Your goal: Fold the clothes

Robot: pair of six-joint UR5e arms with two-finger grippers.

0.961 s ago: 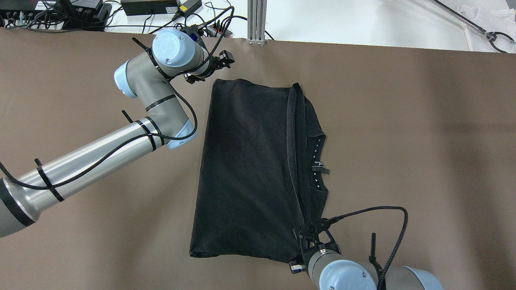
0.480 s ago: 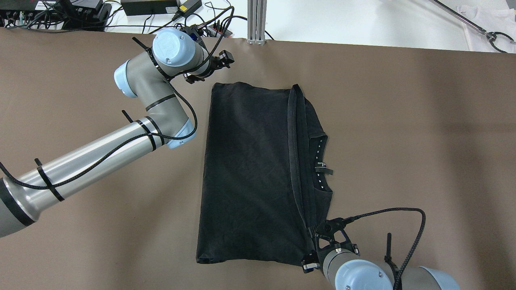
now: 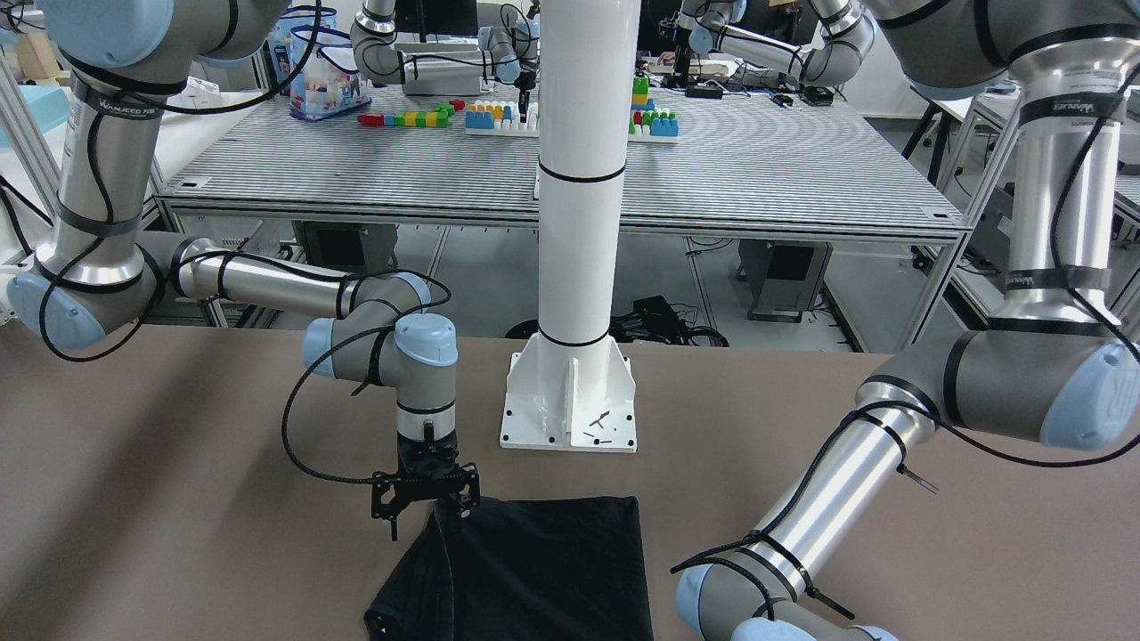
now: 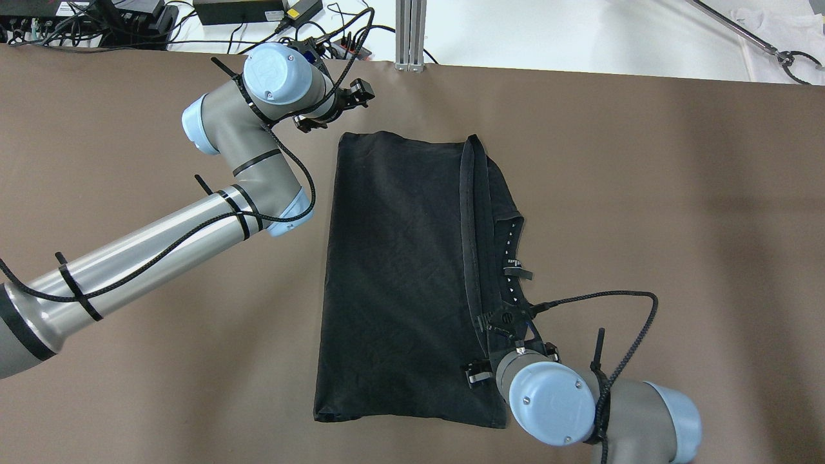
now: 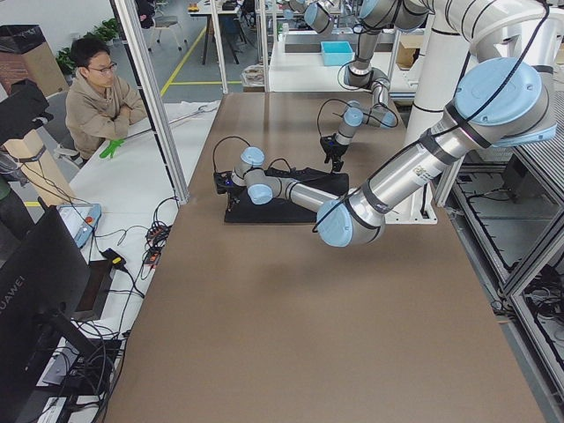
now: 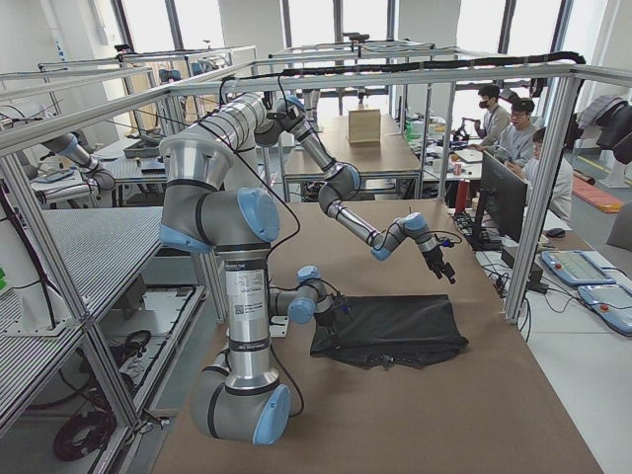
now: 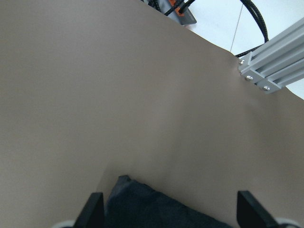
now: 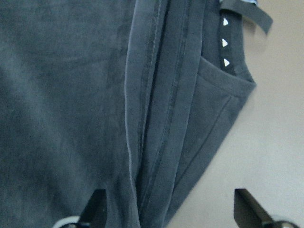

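The black cloth (image 4: 399,277) lies folded flat on the brown table, with a hem strip and collar showing along its right side. It also shows in the front-facing view (image 3: 543,570). My left gripper (image 4: 335,109) is open and empty, just off the cloth's far left corner. That corner (image 7: 142,206) shows between its fingers (image 7: 95,211) in the left wrist view. My right gripper (image 4: 509,335) is open and empty, pointing down over the cloth's near right part. In the right wrist view, the hem (image 8: 152,118) runs between its fingers (image 8: 249,209).
The white pillar (image 3: 579,223) stands on its base plate (image 3: 570,409) at the robot's side of the table. Cables and power boxes (image 4: 238,9) and an aluminium post (image 4: 410,35) line the far edge. Bare brown table (image 4: 644,193) lies to the right. An operator (image 5: 101,97) sits nearby.
The right gripper first drew the cloth's near edge a little to the right. It then moved forward from the near right corner to over the cloth. The left arm barely moved.
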